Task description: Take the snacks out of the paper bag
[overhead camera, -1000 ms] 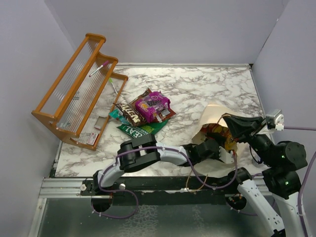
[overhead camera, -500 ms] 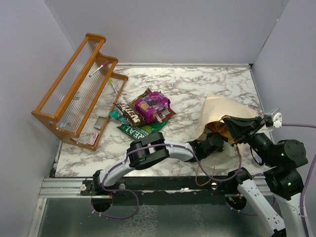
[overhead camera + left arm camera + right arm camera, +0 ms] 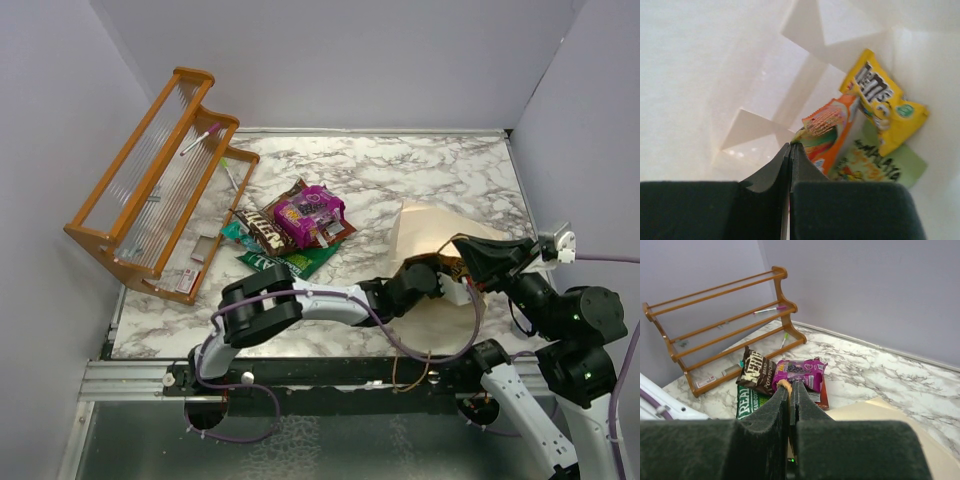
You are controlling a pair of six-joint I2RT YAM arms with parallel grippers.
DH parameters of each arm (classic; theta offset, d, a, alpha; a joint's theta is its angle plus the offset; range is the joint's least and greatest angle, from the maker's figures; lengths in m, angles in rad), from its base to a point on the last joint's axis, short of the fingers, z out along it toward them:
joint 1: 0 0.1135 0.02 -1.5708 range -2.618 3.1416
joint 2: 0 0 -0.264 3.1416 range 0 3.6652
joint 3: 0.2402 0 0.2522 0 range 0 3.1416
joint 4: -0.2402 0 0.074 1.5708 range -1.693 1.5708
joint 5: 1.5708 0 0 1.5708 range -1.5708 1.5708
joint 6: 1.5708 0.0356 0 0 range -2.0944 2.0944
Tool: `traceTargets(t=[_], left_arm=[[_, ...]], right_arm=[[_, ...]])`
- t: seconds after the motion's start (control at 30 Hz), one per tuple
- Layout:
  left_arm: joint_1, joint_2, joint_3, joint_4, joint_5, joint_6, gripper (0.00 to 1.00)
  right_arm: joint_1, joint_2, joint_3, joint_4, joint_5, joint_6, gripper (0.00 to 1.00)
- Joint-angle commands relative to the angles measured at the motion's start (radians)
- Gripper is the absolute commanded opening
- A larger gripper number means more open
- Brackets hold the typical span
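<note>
The cream paper bag (image 3: pixel 425 235) lies on its side at the right of the table, its mouth toward the arms. My left gripper (image 3: pixel 790 145) is inside it, shut on the corner of a red-orange snack packet (image 3: pixel 830 131). A yellow packet (image 3: pixel 885 107) and a pale green one (image 3: pixel 875 170) lie beside it in the bag. My right gripper (image 3: pixel 791 387) is shut on the bag's brown cord handle (image 3: pixel 783 385) and holds the mouth up (image 3: pixel 470 258). A magenta packet (image 3: pixel 312 210), a brown one (image 3: pixel 265 230) and a green bag (image 3: pixel 290 262) lie on the table.
An orange wooden rack (image 3: pixel 150 185) stands tilted at the back left with small items on it. The pile of snacks lies between the rack and the bag. Grey walls close the table at the back and both sides.
My left gripper has pushed deeper into the bag and shut on the red-orange packet. The bag's top has shifted a little to the left. The right gripper has kept its hold.
</note>
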Motion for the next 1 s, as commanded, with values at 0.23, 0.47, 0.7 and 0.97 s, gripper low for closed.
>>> traceTargets(t=[0.23, 0.47, 0.7, 0.97], left_arm=[[-0.073, -0.226, -0.101, -0.039, 0.054, -0.179, 0.00], [-0.171, -0.379, -0.206, -0.019, 0.076, -0.166, 0.00], [-0.215, -0.528, -0.278, -0.026, -0.023, -0.266, 0.00], [-0.215, -0.463, -0.250, -0.069, -0.080, -0.297, 0.00]], right_arm=[[0.000, -0.021, 0.013, 0.029, 0.033, -0.031, 0.02], [0.000, -0.017, 0.010, 0.030, 0.032, -0.028, 0.02], [0.000, -0.020, 0.003, 0.033, 0.042, -0.032, 0.02], [0.000, -0.014, 0.002, 0.043, 0.024, -0.019, 0.02]])
